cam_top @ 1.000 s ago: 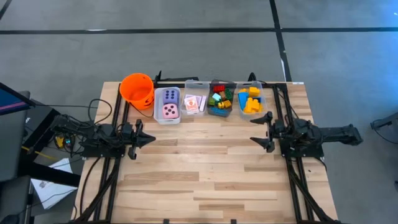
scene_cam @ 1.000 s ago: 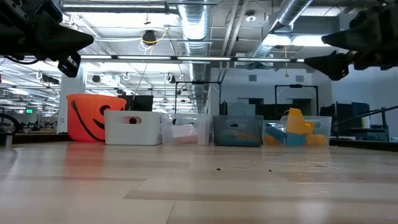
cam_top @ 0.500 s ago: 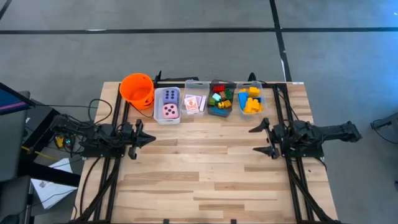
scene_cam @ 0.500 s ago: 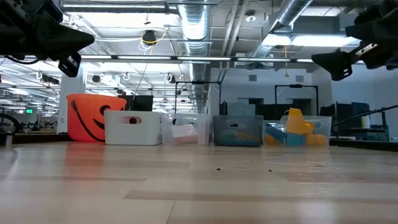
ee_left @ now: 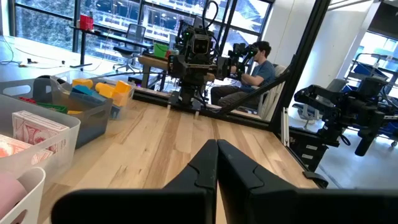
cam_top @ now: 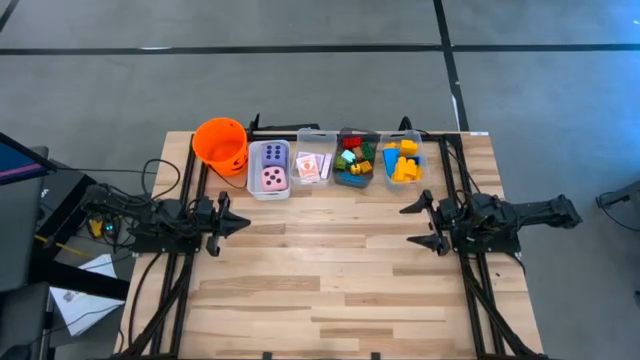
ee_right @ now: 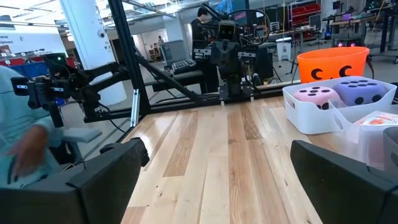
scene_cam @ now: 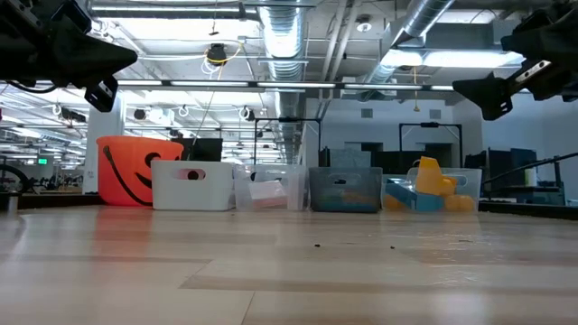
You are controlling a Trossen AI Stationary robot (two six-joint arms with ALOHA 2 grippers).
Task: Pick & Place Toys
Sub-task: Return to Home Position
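The pale plank-wood bench (cam_top: 330, 290) carries the sorted toys in a row of boxes along its far edge. A smooth white bin (cam_top: 269, 195) holds two round-cornered dotted cubes: the pink die (cam_top: 272, 179) on the side nearer the arms and the purple die (cam_top: 276, 154) behind it. Just beside it, the left clear bin (cam_top: 312, 183), thin-walled and see-through, holds the flat pink-and-white cards (cam_top: 310, 166). The middle clear bin (cam_top: 355, 186) holds a jumble of small mixed bricks (cam_top: 354, 160) in red, green and blue. The right clear bin (cam_top: 401, 185) holds chunky yellow and blue bricks (cam_top: 403, 158). A round orange bucket (cam_top: 220, 143) stands at the row's left end, just beside the white bin. The left pincer (cam_top: 238, 223) hovers over the bench's left side, its dark tapered fingers pressed together on nothing. The right pincer (cam_top: 415, 225) hovers over the right side, spread wide and empty.
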